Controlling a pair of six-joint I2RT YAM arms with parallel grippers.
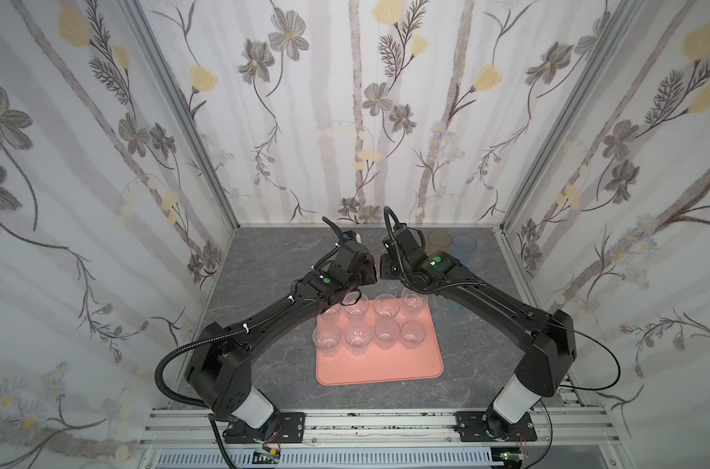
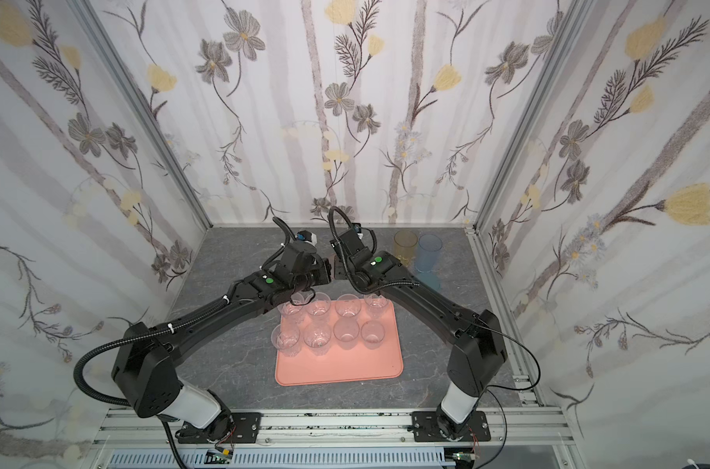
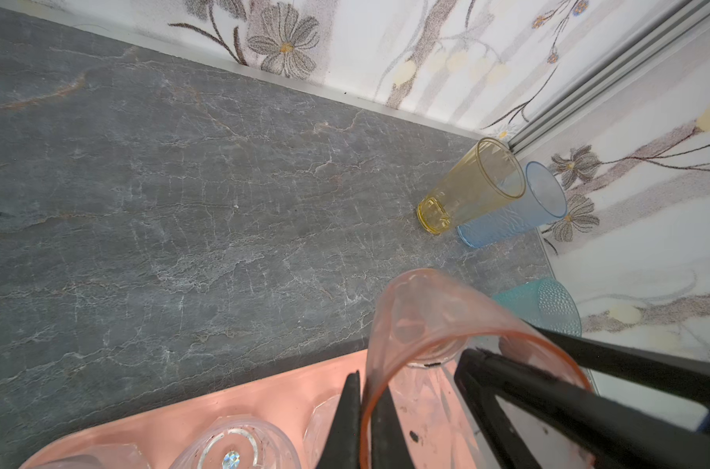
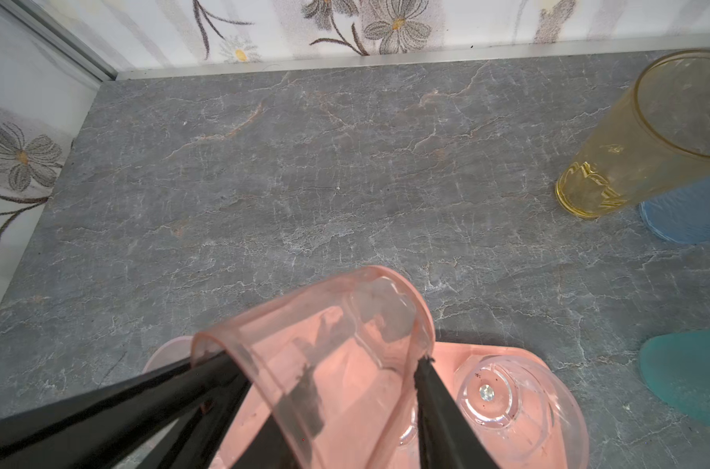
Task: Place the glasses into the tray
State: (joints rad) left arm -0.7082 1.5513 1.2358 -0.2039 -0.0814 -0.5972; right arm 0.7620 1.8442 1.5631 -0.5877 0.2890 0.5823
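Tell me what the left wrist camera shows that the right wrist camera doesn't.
Left wrist only: the blue glass with its rim, and the teal glass's dimpled wall; the right wrist view catches only slivers of both. Right wrist only: a dark finger seen through the pink glass's wall. Both: the pink glass among black fingers, the amber glass, clear glasses on the tray, the grey table.

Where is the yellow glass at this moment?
In both top views the yellow glass stands upright near the table's far right corner, just left of the blue glass, off the tray.
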